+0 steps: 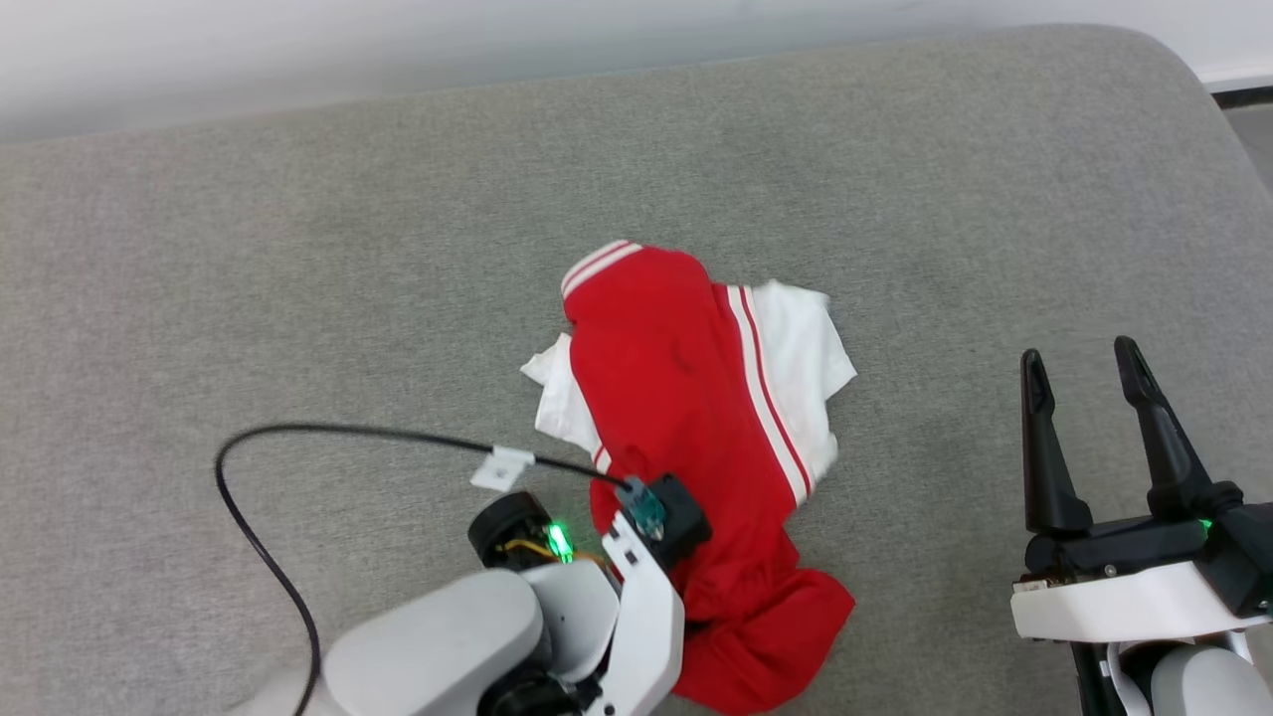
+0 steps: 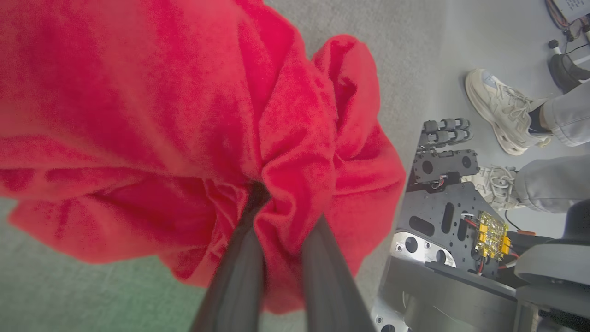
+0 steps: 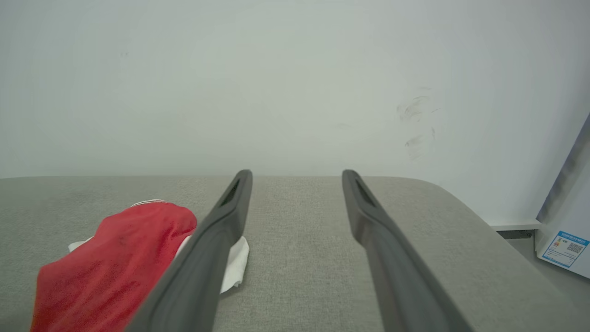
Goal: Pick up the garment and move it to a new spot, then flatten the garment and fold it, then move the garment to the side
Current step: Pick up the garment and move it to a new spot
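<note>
The garment (image 1: 686,378) lies crumpled on the grey cushion, red with white sleeves and red-and-white striped trim; no print shows. My left gripper (image 2: 288,205) is shut on a bunched fold of its red cloth (image 2: 138,115) at the end nearest me, and the cloth hides the fingertips. In the head view the left wrist (image 1: 661,517) covers that grip from above. My right gripper (image 1: 1079,350) stands open off to the garment's right, with nothing between its fingers. In the right wrist view the garment (image 3: 115,253) lies to the left of the open right gripper (image 3: 297,173).
The grey cushion (image 1: 298,249) spreads wide on all sides, with a rounded corner at the far right. A black cable (image 1: 259,438) loops over it at the left. A white wall stands behind. A person's shoes (image 2: 502,110) and my base (image 2: 442,207) are on the floor.
</note>
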Tool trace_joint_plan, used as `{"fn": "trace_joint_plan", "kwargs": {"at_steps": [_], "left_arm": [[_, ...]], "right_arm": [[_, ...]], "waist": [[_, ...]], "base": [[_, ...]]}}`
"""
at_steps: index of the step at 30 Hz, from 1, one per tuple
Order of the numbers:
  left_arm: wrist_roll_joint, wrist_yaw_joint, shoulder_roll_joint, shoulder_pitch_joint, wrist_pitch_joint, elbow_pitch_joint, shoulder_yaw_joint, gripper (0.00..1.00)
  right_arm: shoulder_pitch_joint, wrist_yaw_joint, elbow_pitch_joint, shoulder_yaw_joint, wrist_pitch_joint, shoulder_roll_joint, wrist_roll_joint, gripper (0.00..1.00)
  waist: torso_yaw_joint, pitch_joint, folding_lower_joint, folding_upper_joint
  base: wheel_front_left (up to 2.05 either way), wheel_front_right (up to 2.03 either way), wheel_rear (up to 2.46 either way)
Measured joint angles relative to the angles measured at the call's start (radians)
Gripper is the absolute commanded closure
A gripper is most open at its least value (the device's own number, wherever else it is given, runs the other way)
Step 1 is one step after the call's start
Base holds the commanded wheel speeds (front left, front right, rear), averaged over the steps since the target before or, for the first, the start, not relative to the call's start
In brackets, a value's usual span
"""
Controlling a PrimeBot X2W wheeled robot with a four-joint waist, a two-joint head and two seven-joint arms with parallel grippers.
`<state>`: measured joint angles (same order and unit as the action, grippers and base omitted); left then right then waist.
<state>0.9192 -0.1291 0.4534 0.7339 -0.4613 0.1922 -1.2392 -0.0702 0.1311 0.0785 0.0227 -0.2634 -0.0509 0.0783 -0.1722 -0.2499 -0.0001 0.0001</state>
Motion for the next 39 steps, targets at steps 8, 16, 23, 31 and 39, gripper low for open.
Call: {"fn": "trace_joint_plan", "kwargs": {"at_steps": [8,16,23,31,39], "left_arm": [[-0.072,0.04,-0.055,-0.032,0.151,0.055,0.019,0.0],[-0.195,0.206,-0.051,-0.021,0.402,-0.012,0.123,0.0],[-0.271,0.392,-0.009,-0.063,0.606,-0.023,0.223,0.0],[-0.295,0.555,0.027,-0.193,0.718,-0.032,0.355,0.0],[-0.384,0.613,0.012,-0.379,0.724,-0.113,0.545,0.0]], "right_arm": [[0.013,0.0,-0.009,0.002,0.0,0.0,-0.01,0.0],[0.041,0.0,-0.016,0.011,0.0,0.0,-0.018,0.0],[0.06,0.0,-0.019,0.016,0.0,0.0,-0.018,0.0],[0.082,0.0,-0.033,0.039,0.0,0.0,-0.004,0.0],[0.107,0.0,-0.056,0.064,0.0,0.0,0.021,0.0]], "waist": [[0.03,0.021,0.0,0.0],[0.071,0.072,0.0,0.0],[0.109,0.109,0.0,0.0],[0.148,0.137,0.0001,0.0],[0.178,0.171,0.0,0.0]], "base": [[0.0,0.0,0.0],[0.0,0.0,0.0],[0.0,0.0,0.0],[0.0,0.0,0.0],[0.0,0.0,0.0]]}}
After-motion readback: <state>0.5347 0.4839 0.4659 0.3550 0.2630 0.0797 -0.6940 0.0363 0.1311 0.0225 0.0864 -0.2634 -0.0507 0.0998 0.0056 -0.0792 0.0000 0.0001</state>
